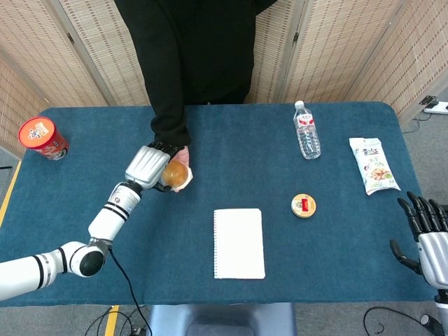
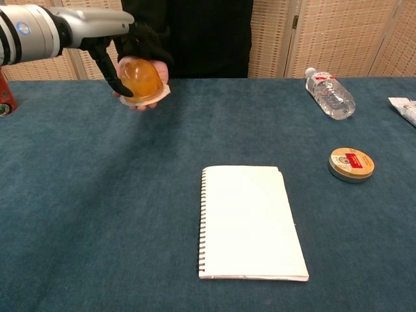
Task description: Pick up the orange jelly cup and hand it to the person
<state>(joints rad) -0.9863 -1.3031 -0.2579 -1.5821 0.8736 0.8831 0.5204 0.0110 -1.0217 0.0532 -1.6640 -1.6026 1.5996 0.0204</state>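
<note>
Handing over: item 1, orange jelly cup [image 2: 140,80], held by left hand [image 1: 149,166] w/ fingers wrapped round the dome, rim side down, set against the person's hand [image 2: 158,70] above far-left part of worktop [image 2: 97,195]. Person's palm sits under/behind the cup; whether their fingers have closed on it can't be told.

Step in hand (judgement): final one, delivery; pick-up done, cup at the receiver. Next move likely calls for robot fingers to let go only once the palm bears the cup, then arm drawn back clear w/o dragging the rim.

Right hand [image 1: 425,231]: idle at near-right edge, head view only, fingers apart, holding nothing.

Other items, labels:
- red cup [image 1: 42,138], far left; print on lid, not legible
- water bottle [image 1: 306,131], lying down, red-and-white label, text too small
- round tin [image 2: 351,164], gold lid w/ red band, writing unreadable
- snack packet [image 1: 374,165], white, printed picture, text not legible
- spiral notebook [image 2: 250,221], centre, plain white cover, no writing
</note>
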